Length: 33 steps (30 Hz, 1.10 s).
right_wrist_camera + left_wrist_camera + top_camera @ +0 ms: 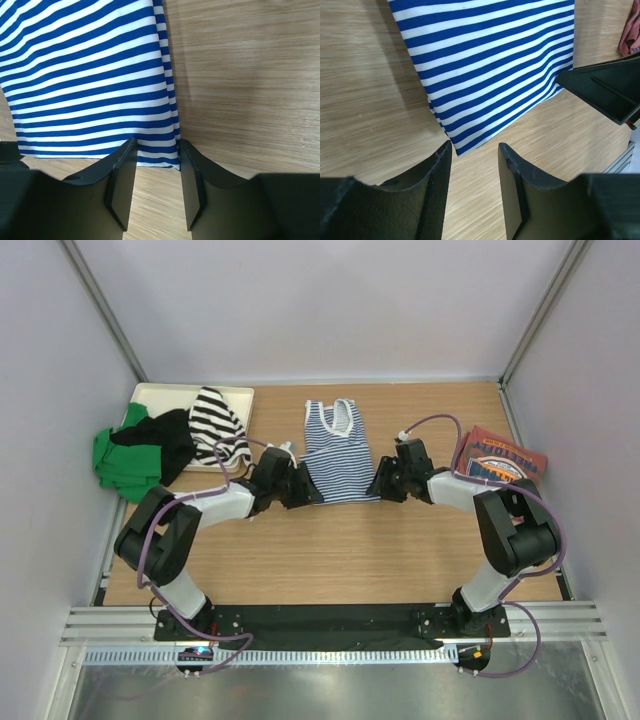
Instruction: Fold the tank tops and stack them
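Note:
The navy-and-white striped tank top (335, 448) lies flat in the middle of the table, straps at the far end. My left gripper (303, 490) is open at its near left hem corner (457, 150), the corner just ahead of the jaws. My right gripper (384, 483) is open at the near right hem corner (165, 159), which lies between the fingertips. The brick-red tank top (503, 460) with a round logo lies folded at the right. A pile of tops, green (122, 462), black (160, 440) and wide black-and-white striped (216, 422), lies at the far left.
A cream tray (240, 393) sits under the pile at the far left. Grey walls close in the table on three sides. The right gripper's finger (607, 87) shows in the left wrist view. A metal rail runs along the near edge.

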### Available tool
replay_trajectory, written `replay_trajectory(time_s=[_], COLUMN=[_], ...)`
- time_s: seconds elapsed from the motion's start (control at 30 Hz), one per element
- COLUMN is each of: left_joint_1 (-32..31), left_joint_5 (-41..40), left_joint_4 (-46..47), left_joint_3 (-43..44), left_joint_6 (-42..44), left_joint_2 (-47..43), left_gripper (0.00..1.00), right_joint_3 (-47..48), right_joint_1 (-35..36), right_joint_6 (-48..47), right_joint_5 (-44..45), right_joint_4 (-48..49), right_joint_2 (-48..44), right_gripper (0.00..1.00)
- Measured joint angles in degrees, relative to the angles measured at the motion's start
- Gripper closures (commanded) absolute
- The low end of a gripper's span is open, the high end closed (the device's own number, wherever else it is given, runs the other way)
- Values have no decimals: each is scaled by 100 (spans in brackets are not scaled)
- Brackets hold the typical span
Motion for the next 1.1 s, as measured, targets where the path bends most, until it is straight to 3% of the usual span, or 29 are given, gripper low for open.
replay_trajectory(time_s=[0.1, 0.17, 0.2, 0.27, 0.37, 0.7, 1.0, 1.03, 1.07, 1.1], left_joint_1=[-55, -83, -87, -92, -101, -424, -1163, -1233, -1309, -1373], left_joint_5=[-9, -15, -17, -39, -133, -452, -590, -592, -605, -638], left_joint_4=[0, 0, 0, -4, -142, -828, -975, -979, -977, -992], left_joint_3=[-2, -9, -17, -33, -33, -505, -1078, -1134, -1189, -1228], left_joint_6=[-15, -22, -31, -33, 35, 81, -13, -52, -90, -101], left_joint_2=[0, 2, 7, 15, 20, -901, -1440, -1484, -1530, -1567], left_gripper=[61, 69, 84, 97, 100, 100, 98, 95, 86, 81], right_joint_3=[-26, -46, -74, -164, -328, -1266, -2162, -2249, -2295, -2341], right_joint_1=[-9, -11, -13, -15, -24, 31, 166, 181, 186, 190], right_joint_6=[7, 4, 9, 9, 61, 210, 369, 400, 420, 435], right_joint_5=[-20, -17, -17, -17, -42, -372, -511, -533, -540, -538], right_joint_4=[20, 42, 57, 59, 46, -229, -859, -977, -1043, -1119], right_joint_2=[0, -11, -15, -57, -177, -1663, -3270, -3482, -3598, -3727], right_gripper=[57, 64, 70, 86, 99, 96, 94, 90, 83, 73])
